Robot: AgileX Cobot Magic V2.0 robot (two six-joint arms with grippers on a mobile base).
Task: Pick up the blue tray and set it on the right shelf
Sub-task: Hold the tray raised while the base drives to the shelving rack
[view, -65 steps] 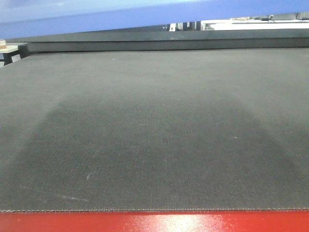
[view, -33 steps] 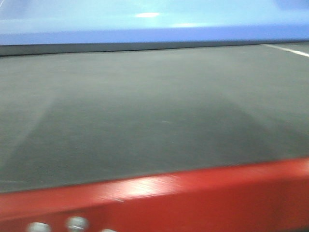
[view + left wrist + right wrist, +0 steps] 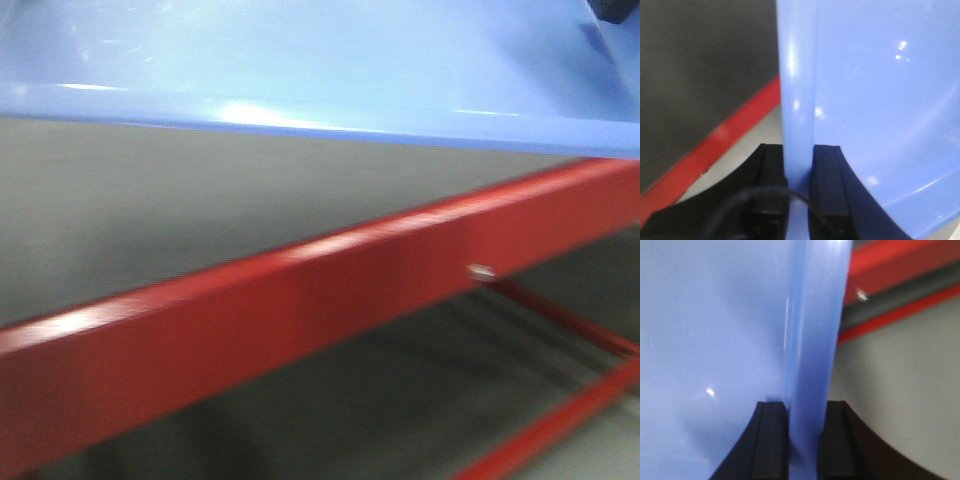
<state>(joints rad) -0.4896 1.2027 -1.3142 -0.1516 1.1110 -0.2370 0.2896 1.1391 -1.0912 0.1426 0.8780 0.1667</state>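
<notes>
Pinching the blue tray [image 3: 880, 100] are left gripper [image 3: 799, 155] and right gripper [image 3: 804, 410].

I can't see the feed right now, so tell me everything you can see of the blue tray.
The tray is glossy light-blue plastic, shallow, with a smooth floor, sloped sides and a flared, rounded rim. No contents show on the visible parts. It fills the top of the blurred front view, above the table's red frame. The left gripper and right gripper each have jaws shut on its rim, at opposite sides. Nothing else appears to touch it.
</notes>
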